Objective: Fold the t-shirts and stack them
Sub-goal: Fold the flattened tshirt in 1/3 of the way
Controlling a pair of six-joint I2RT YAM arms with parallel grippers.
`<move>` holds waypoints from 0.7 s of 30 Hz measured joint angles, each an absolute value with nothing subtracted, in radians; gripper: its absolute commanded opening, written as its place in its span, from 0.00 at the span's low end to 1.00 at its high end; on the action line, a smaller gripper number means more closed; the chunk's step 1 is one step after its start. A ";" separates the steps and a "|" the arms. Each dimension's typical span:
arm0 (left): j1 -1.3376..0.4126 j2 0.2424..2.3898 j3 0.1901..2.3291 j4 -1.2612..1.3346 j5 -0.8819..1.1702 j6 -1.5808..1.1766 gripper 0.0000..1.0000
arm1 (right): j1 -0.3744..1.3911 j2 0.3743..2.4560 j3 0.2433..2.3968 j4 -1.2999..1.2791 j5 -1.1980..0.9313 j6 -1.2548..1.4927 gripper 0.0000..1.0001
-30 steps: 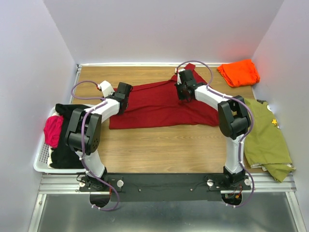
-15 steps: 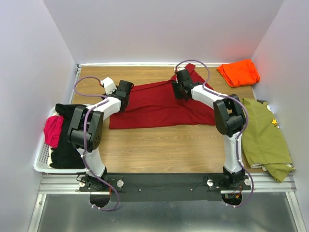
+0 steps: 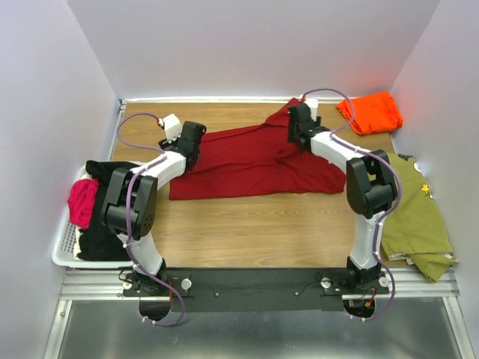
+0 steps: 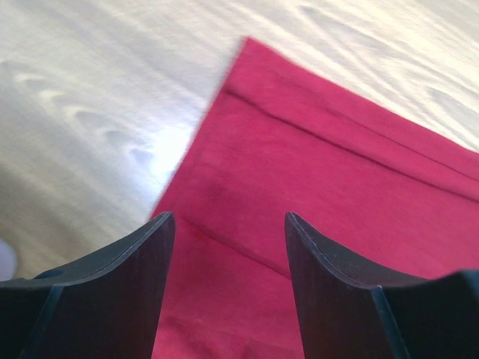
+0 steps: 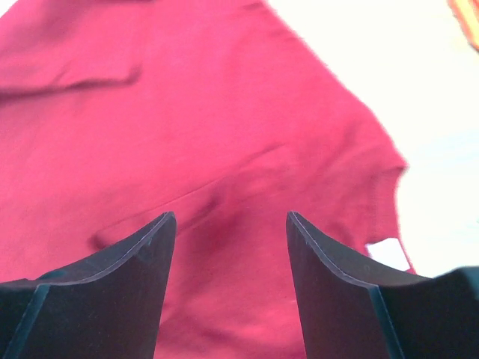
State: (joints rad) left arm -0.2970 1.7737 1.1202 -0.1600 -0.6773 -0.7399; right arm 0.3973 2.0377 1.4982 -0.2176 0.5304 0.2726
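Observation:
A dark red t-shirt (image 3: 247, 161) lies spread across the middle of the table. My left gripper (image 3: 191, 146) hovers over its left end, open. In the left wrist view the left gripper (image 4: 228, 224) has only the red t-shirt (image 4: 337, 209) below it, near a hemmed corner. My right gripper (image 3: 298, 134) is over the shirt's back right part, open too. The right wrist view shows the right gripper (image 5: 230, 224) above wrinkled red t-shirt cloth (image 5: 187, 112), with the white neck label (image 5: 388, 253) to its right. A folded orange t-shirt (image 3: 369, 112) sits at the back right corner.
An olive green shirt (image 3: 412, 209) lies along the table's right side. A white basket (image 3: 63, 250) at the left edge holds black cloth (image 3: 97, 232) and pink cloth (image 3: 82, 202). Bare wood (image 3: 254, 228) lies between the red shirt and the arm bases.
My right gripper has opened, let go of the red shirt and swung right toward the back. My left gripper has opened wider and shifted slightly back. The shirt's back right part now lies flatter.

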 measured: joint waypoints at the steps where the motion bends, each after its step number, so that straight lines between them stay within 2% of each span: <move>1: -0.299 1.767 1.117 -0.146 -0.660 -0.722 0.69 | 0.383 2.028 1.491 -0.217 0.529 0.291 0.68; 7: -0.334 1.761 1.117 -0.050 -0.561 -0.650 0.67 | 0.242 2.012 1.467 -0.224 0.493 0.389 0.58; 14: -0.427 1.872 1.259 0.012 -0.349 -0.558 0.62 | 0.202 2.020 1.454 -0.234 0.437 0.461 0.31; 21: -0.513 2.034 1.447 0.054 -0.191 -0.539 0.61 | 0.201 2.040 1.454 -0.234 0.392 0.482 0.28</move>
State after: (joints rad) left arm -0.5129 2.0342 1.4467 0.0540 -0.1913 -0.5388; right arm 0.2008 2.0396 1.4536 -0.2337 0.3923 0.4824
